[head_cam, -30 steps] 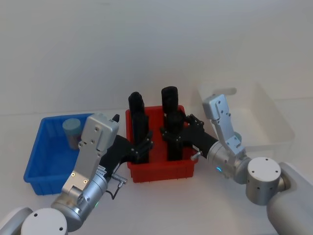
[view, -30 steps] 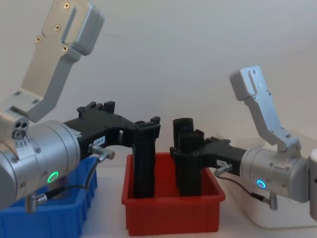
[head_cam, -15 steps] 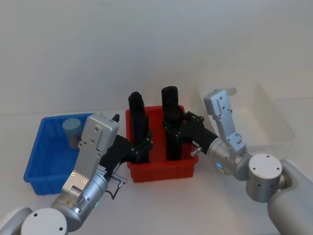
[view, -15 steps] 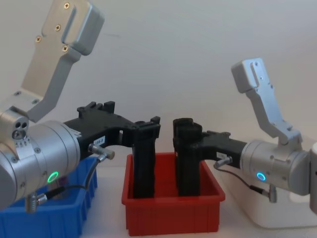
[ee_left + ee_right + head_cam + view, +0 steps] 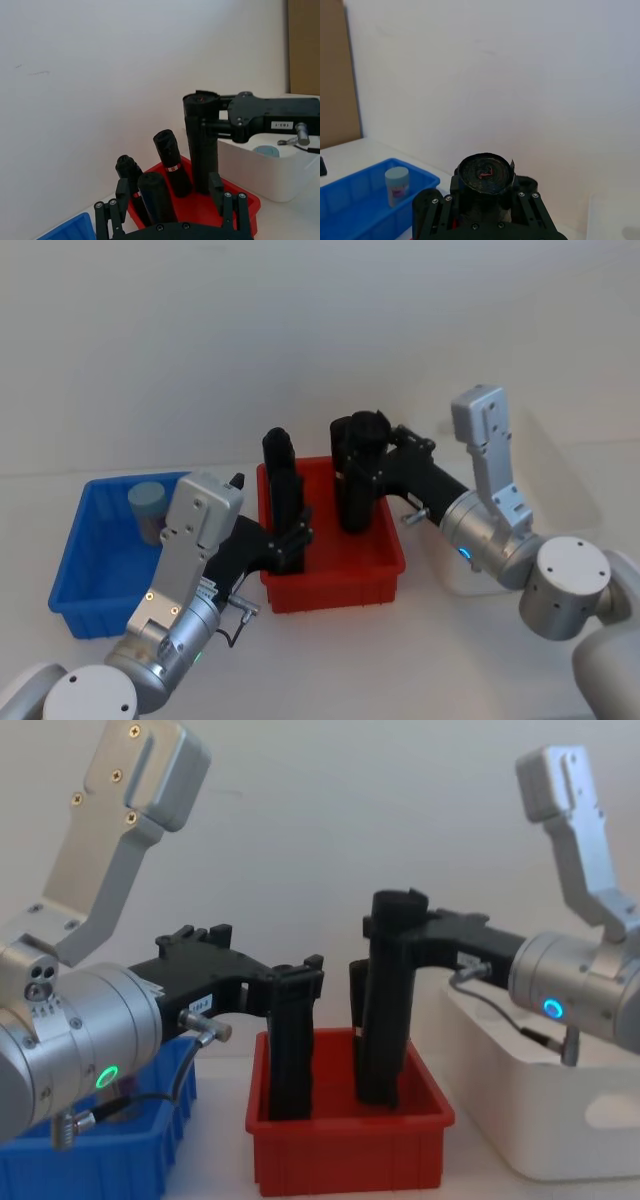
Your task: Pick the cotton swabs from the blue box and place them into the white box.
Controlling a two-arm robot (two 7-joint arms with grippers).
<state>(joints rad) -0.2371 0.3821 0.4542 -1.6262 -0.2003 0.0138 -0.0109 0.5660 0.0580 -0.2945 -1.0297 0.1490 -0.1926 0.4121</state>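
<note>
The right gripper (image 5: pixel 362 462) is clamped on a tall black cylinder (image 5: pixel 355 475), holding it upright with its lower end raised to about the rim of the small red plastic bin (image 5: pixel 385 565), near the bin's far right corner. The left gripper (image 5: pixel 291 540) sits at the bin's near left, its fingers (image 5: pixel 293 988) open around another tall black cylinder (image 5: pixel 290 1050) that stands in the bin. More black cylinders (image 5: pixel 171 162) stand behind it. A cotton swab tub with a pale blue lid and pinkish label (image 5: pixel 150 510) stands in the far part of the bright blue ribbed plastic bin (image 5: pixel 75 585), left of the red bin. The large glossy white plastic bin (image 5: pixel 520 1140) stands right of the red bin; a pale blue lid (image 5: pixel 266 150) shows inside it.
</note>
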